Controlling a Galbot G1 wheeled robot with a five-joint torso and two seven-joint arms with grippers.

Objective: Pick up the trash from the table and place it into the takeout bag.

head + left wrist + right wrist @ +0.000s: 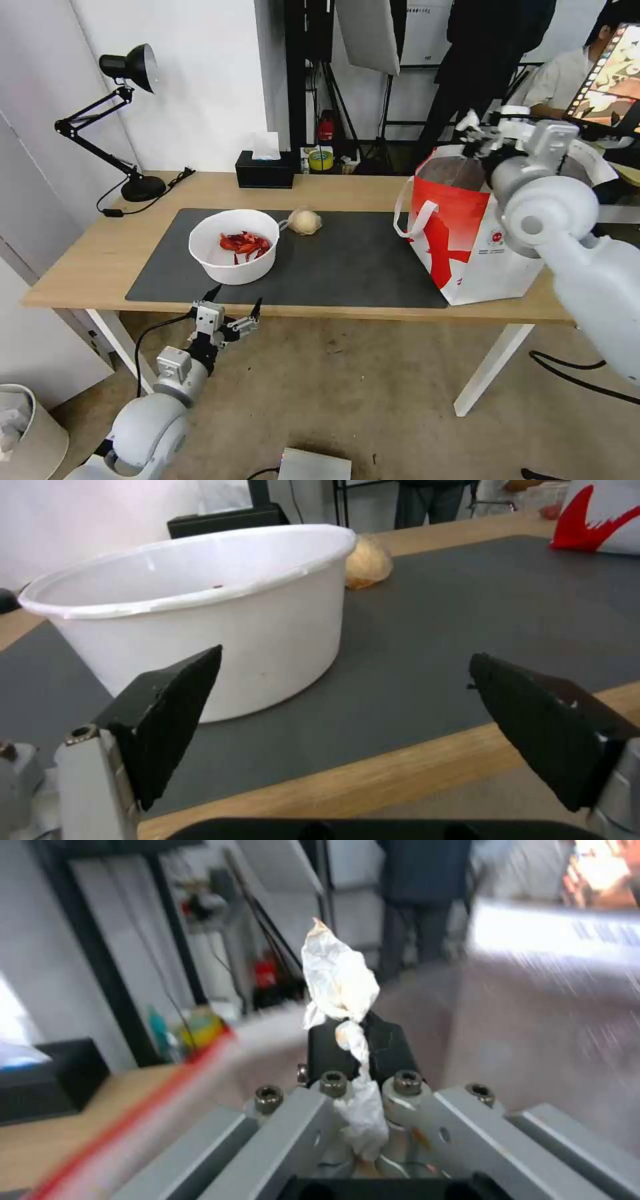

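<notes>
A white round bowl point(233, 245) point(200, 615) with red scraps stands on the left part of the dark mat point(360, 267) on the table point(87, 260). Just to the right of it lies a small clear bag with a beige lump point(305, 221) point(368, 562). My left gripper point(233, 303) point(347, 654) is open, level with the table's front edge, just in front of the bowl. The white-and-red takeout bag point(467, 233) stands at the table's right end. My right gripper point(475, 128) point(350, 1035) hovers over its open top, shut on a crumpled white tissue point(340, 980).
A black desk lamp point(127, 120) stands at the table's back left and a black tissue box point(265, 170) at the back middle. A pale bin point(27, 427) sits on the floor at the lower left. The mat's middle lies bare between bowl and bag.
</notes>
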